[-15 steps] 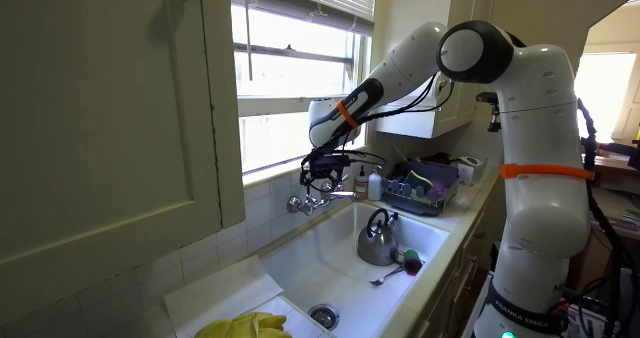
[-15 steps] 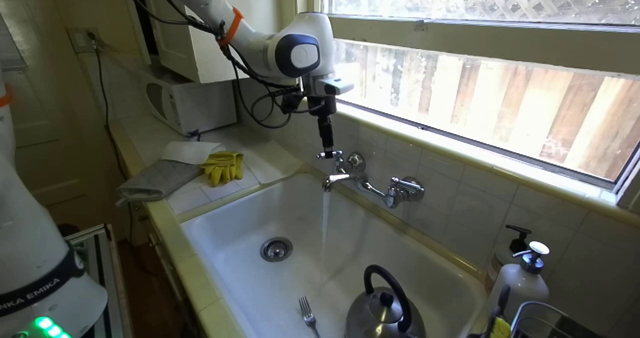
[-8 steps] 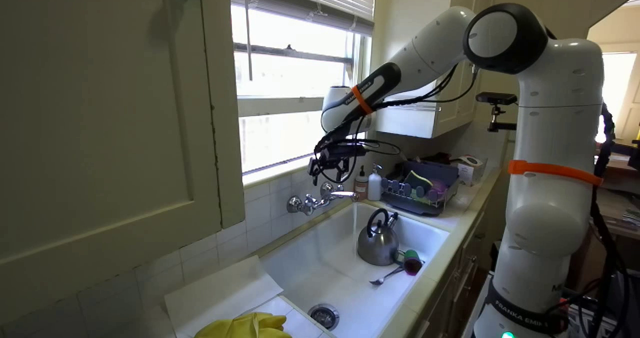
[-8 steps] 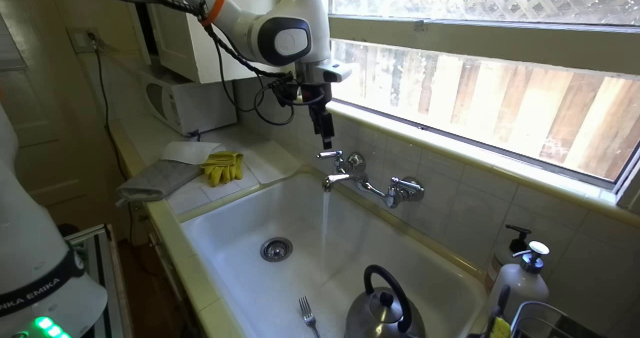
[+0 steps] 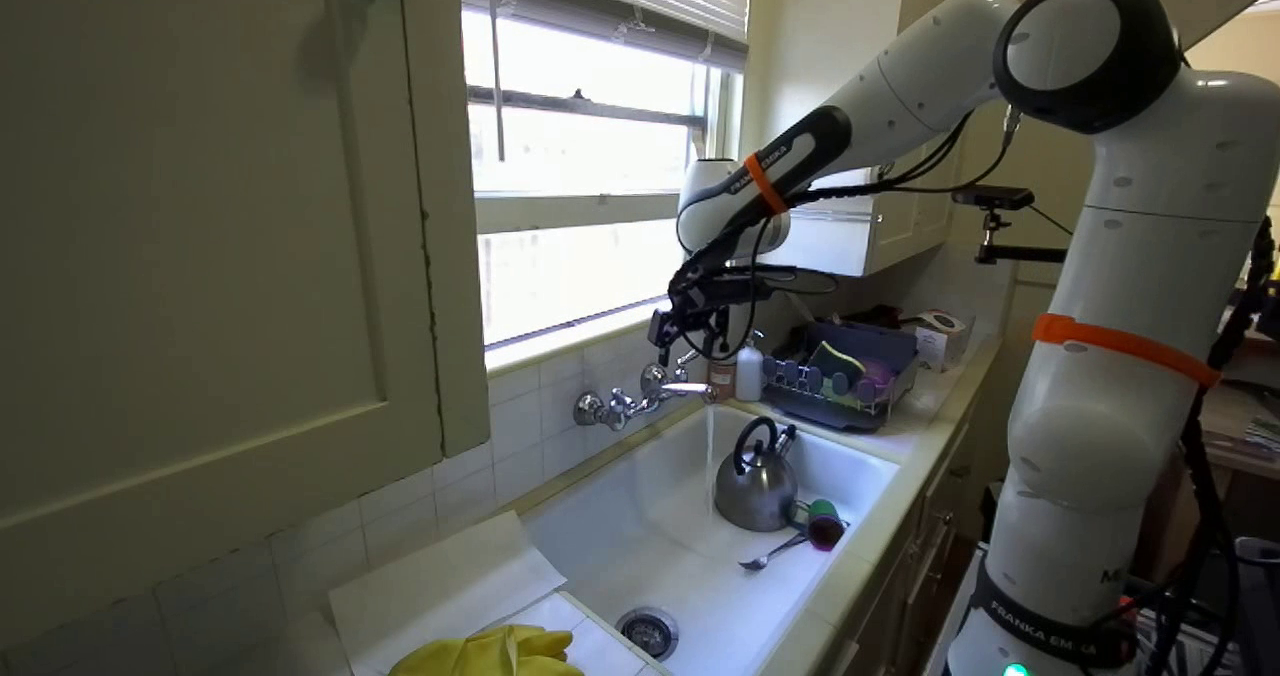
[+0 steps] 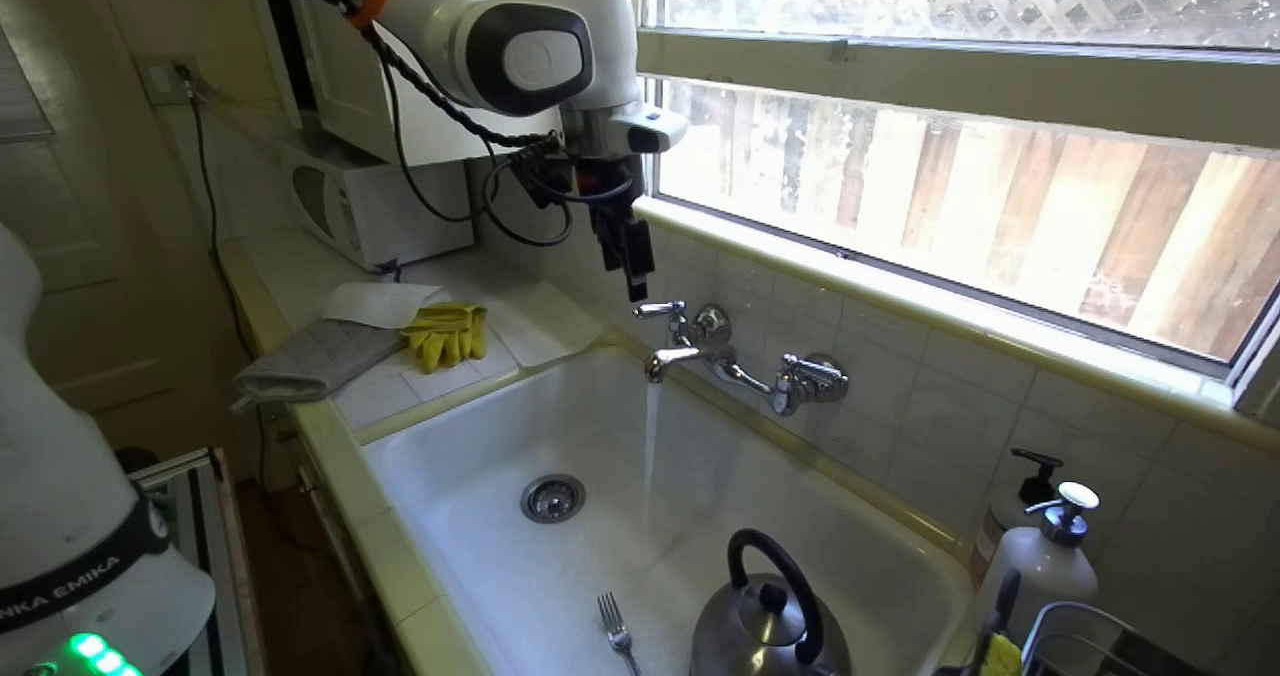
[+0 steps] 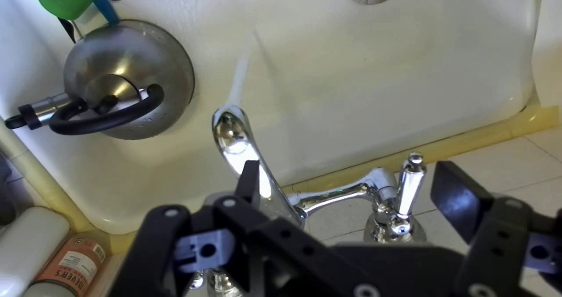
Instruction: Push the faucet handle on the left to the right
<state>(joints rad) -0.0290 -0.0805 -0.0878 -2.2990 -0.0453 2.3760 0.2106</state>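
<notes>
The chrome faucet (image 6: 690, 354) is on the tiled wall behind the white sink (image 6: 470, 446), and water runs from its spout (image 7: 235, 139). The left handle (image 6: 658, 309) sticks out toward the sink. It also shows in the wrist view (image 7: 410, 187), between the open jaws and closer to the right-hand finger (image 7: 456, 200). The second handle (image 6: 800, 366) is mostly hidden behind the left-hand finger (image 7: 250, 180) in the wrist view. My gripper (image 6: 632, 281) is open and empty, a little above the left handle and apart from it. It also shows in an exterior view (image 5: 688, 346).
A kettle (image 6: 770, 616), a fork (image 6: 615, 626) and a green cup (image 5: 823, 516) are in the sink. Soap bottles (image 6: 1040, 566) and a dish rack (image 5: 840, 376) stand beyond one end. Yellow gloves (image 6: 445, 334) lie at the drain end. The window sill (image 6: 900, 296) runs above the faucet.
My gripper has risen from the left handle's tip and moved away from the window, toward the robot's base. The handle and the running water look the same.
</notes>
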